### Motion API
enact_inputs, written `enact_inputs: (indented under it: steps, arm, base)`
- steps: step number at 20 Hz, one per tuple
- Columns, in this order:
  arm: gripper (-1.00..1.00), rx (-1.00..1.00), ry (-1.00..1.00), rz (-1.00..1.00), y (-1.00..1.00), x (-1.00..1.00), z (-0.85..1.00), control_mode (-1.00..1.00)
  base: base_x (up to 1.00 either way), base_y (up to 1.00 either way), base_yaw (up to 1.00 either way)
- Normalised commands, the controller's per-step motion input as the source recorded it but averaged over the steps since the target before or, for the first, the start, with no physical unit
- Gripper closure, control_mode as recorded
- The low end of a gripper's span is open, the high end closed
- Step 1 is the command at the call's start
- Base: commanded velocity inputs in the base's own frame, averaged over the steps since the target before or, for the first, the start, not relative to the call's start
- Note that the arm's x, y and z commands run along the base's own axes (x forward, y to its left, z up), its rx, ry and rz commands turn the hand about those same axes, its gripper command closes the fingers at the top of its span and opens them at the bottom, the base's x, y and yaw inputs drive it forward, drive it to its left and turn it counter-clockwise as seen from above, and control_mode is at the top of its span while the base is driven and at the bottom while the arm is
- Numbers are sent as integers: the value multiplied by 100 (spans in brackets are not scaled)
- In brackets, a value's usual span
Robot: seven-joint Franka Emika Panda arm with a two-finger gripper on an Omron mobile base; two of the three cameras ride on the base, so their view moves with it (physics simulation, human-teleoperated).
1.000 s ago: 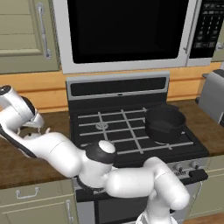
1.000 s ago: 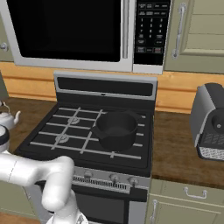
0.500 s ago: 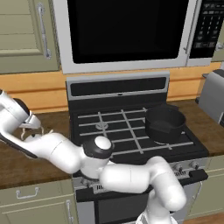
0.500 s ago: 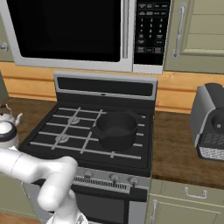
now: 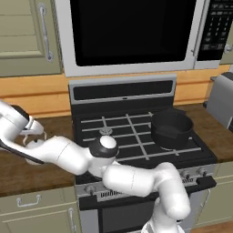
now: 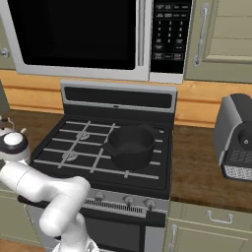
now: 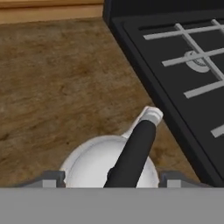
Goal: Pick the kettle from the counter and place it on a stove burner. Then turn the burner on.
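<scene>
The kettle (image 7: pixel 109 164) sits on the wood-grain table (image 7: pixel 57 83) just left of the black stove (image 7: pixel 183 78), its dark arched handle (image 7: pixel 131 153) running up toward the spout. The hand (image 7: pixel 109 179) hangs directly over it — one fingertip (image 7: pixel 52 178) on each side of the rounded body, spread apart and gripping nothing. From the left base camera the kettle (image 5: pixel 34 144) peeks out beneath the white arm (image 5: pixel 68 154). A black pot (image 5: pixel 172 129) rests on the stove's right-hand burner — well apart from the kettle.
</scene>
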Motion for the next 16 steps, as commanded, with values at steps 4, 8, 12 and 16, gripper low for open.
enact_inputs:
  steps: [4, 8, 12, 16]
  arm:
    - [100, -8, -32, 0, -22, -5, -4, -100]
    - [100, -9, -50, -1, -76, -52, 0, -100]
    - [100, -8, -45, -11, -99, -63, 1, -100]
    - [100, -6, -41, -16, -100, -54, 3, -100]
  base:
    - [0, 0, 0]
    - [0, 0, 0]
    - [0, 0, 0]
    - [0, 0, 0]
